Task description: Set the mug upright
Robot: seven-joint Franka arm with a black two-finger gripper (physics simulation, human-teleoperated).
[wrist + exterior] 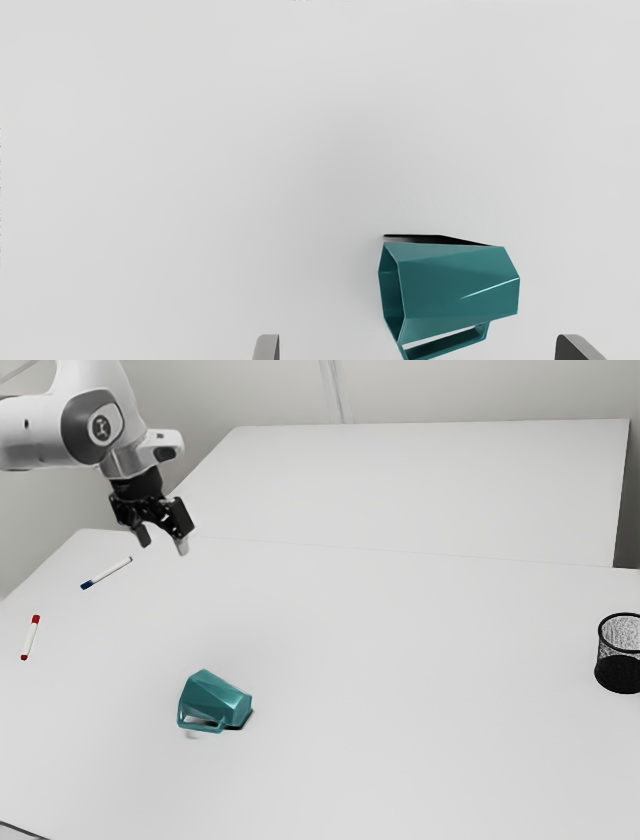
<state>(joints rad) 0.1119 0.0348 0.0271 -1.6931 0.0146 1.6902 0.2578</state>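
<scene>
Table [400, 640] in plain white spans most of the exterior view. The white arm [85, 420] enters from that view's upper left, ending in the black hand [162, 545], released, its fingers spread with nothing between them, above the table and apart from the mug. A black mesh bin [620, 674] stands at the exterior view's right edge, partly cut off. The teal mug [222, 698] lies on its side on the table, well apart from the bin, its mouth toward the exterior view's left. Two slim markers lie nearer that view's left: one blue-ended [108, 573], one red-ended [30, 638].
</scene>
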